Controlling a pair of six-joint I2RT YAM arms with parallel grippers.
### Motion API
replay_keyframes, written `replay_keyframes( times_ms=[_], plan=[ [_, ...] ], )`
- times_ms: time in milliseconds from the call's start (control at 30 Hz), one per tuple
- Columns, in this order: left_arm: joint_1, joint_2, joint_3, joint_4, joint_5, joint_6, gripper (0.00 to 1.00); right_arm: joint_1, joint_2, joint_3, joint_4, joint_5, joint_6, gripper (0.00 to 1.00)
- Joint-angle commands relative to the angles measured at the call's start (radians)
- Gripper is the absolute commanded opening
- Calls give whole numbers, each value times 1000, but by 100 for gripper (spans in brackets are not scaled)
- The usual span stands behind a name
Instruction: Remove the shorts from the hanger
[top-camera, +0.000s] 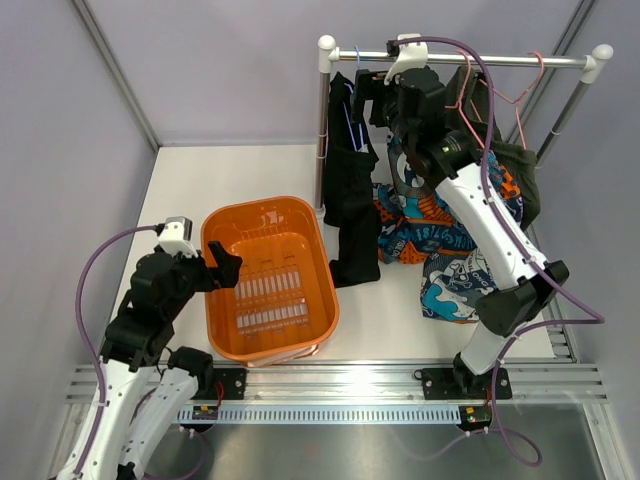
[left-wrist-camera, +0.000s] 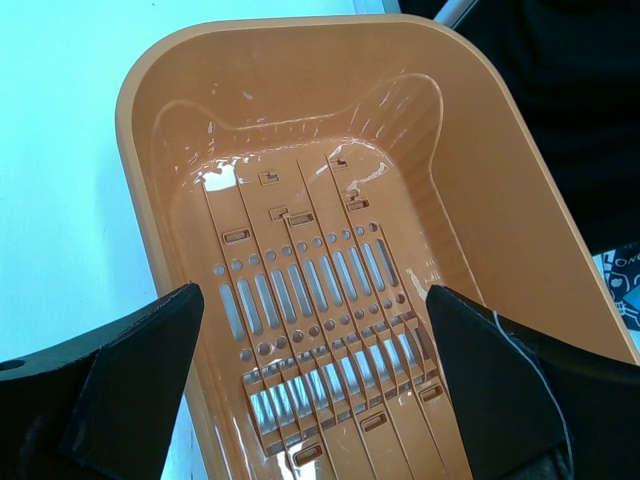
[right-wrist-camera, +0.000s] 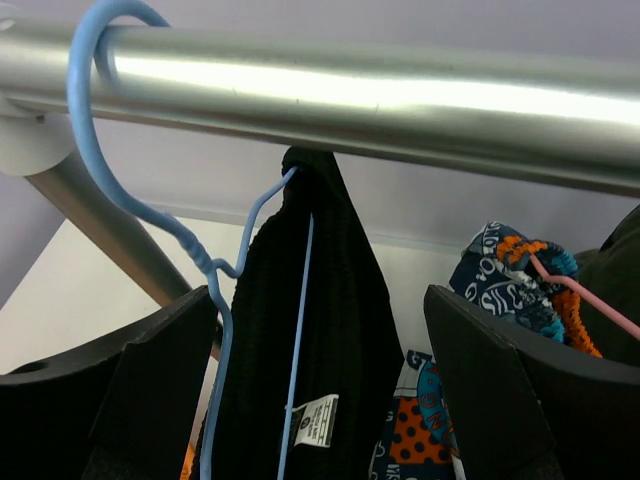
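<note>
Black shorts (top-camera: 350, 190) hang from a blue wire hanger (top-camera: 349, 100) hooked on the silver rail (top-camera: 470, 60) at its left end. In the right wrist view the hanger (right-wrist-camera: 210, 270) and the black shorts (right-wrist-camera: 310, 330) with a white label hang between my open jaws. My right gripper (top-camera: 375, 100) is open, up at the rail, around the top of the shorts without gripping. My left gripper (top-camera: 228, 268) is open and empty over the orange basket (top-camera: 222, 222), which fills the left wrist view (left-wrist-camera: 500, 200).
Patterned blue and orange shorts (top-camera: 440, 235) hang from a pink hanger (top-camera: 515, 95) and pile on the table. A dark green garment (top-camera: 520, 175) hangs at the right. The rack's posts (top-camera: 325, 110) stand at the back.
</note>
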Motion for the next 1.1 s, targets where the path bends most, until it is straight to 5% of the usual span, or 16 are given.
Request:
replay_keyframes(
  times_ms=[0,700,800,1067],
  plan=[
    [2,-8,-1,54,33,18,99,14,4,32,119,56,-47,91],
    [2,-7,-2,54,37,18,99,38,130,110,179,55,-50,73],
    [2,-7,-2,54,37,18,99,47,142,122,177,67,-59,67],
    [1,-10,-2,54,39,21,99,63,162,141,162,96,-71,28]
  ],
)
